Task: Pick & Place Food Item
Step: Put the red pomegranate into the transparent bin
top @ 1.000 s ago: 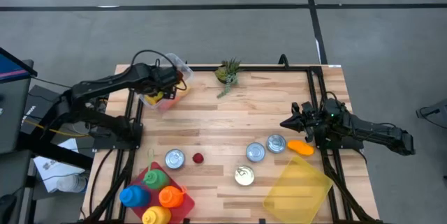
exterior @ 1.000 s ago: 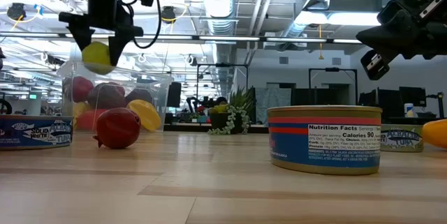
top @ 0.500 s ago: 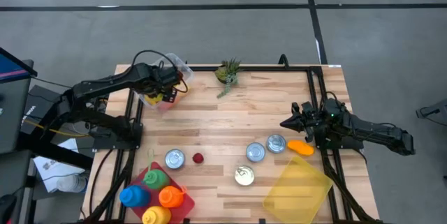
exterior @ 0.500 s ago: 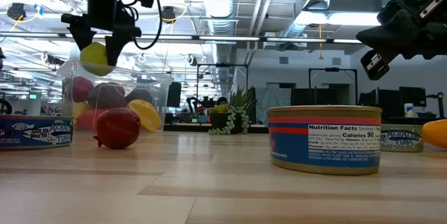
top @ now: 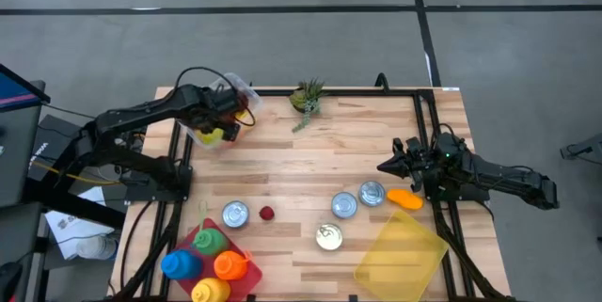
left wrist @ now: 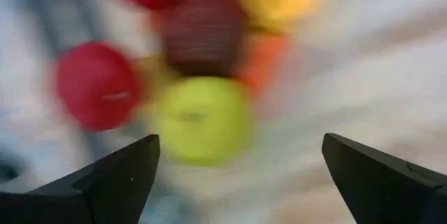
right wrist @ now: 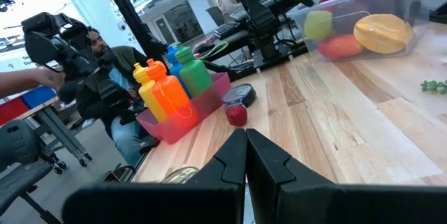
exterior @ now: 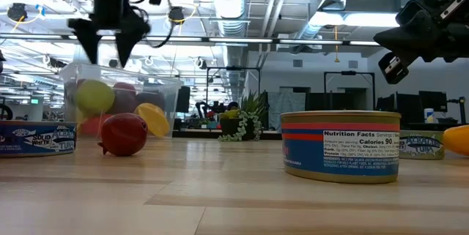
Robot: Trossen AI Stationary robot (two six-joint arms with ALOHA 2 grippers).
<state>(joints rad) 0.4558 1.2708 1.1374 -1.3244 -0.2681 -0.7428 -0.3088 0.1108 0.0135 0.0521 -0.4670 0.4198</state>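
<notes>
Over bin [exterior: 121, 96] at bench [top: 310, 161] back-left corner we see left claw [exterior: 108, 45], jaws wide apart, holding nothing. Green fruit [exterior: 95, 96] sits inside bin among other fruit, below claw, clear of fingers. Right claw [top: 384, 165] pinched closed, empty, above bench right side near cans [top: 357, 198].

The yellow-green fruit [exterior: 95, 96] is no longer held between the fingers of the left gripper [exterior: 108, 45] at the upper left of the low view; it is now seen lower, inside the clear bin [exterior: 165, 88] among the other fruit. The fingers are spread wider and empty above the bin. In the high view the fruit [top: 211, 135] is seen in the bin at upper left
</notes>
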